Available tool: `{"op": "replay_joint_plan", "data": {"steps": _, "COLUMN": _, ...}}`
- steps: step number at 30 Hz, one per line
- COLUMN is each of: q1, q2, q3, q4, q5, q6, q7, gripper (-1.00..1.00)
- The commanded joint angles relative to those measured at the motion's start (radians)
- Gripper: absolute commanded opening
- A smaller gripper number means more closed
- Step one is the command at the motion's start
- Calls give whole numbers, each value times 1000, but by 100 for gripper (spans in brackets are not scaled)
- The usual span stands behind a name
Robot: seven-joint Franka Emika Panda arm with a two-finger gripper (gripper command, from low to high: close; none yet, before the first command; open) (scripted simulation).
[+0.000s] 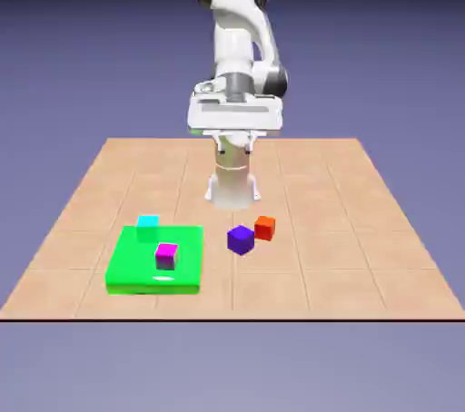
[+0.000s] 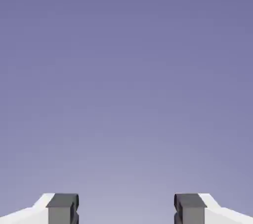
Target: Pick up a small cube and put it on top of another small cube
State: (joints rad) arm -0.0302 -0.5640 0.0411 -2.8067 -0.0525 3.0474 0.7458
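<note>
backdrop only ahead; gripper (image 2: 126,210) jaws wide apart, holding nothing

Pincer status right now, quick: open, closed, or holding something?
Pincer: open, holding nothing; in the hand view only the plain backdrop shows between its two grey fingertips.

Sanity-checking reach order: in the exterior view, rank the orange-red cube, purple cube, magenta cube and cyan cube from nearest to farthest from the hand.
The hand hangs open above the table's far middle.
1. Orange-red cube, just to the view's right of the hand's line.
2. Purple cube, beside it, slightly nearer the camera.
3. Cyan cube, far corner of the green block, view's left.
4. Magenta cube, on the block; too close to call with cyan.
</note>
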Motion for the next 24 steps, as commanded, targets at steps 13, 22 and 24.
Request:
{"op": "replay_joint_plan", "data": {"steps": 13, "q1": -455, "q2": 65, "q3": 443, "q4": 36, "q5": -565, "q6": 112, "q7": 51, "gripper": 0}}
{"op": "replay_joint_plan", "data": {"steps": 22, "q1": -770, "q2": 110, "q3": 749, "q4": 60, "q5": -957, "q6": 189, "q7": 87, "gripper": 0}}
{"op": "replay_joint_plan", "data": {"steps": 24, "q1": -840, "q2": 120, "q3": 818, "q4": 66, "q5": -1044, "q6": 206, "q7": 94, "gripper": 0}}
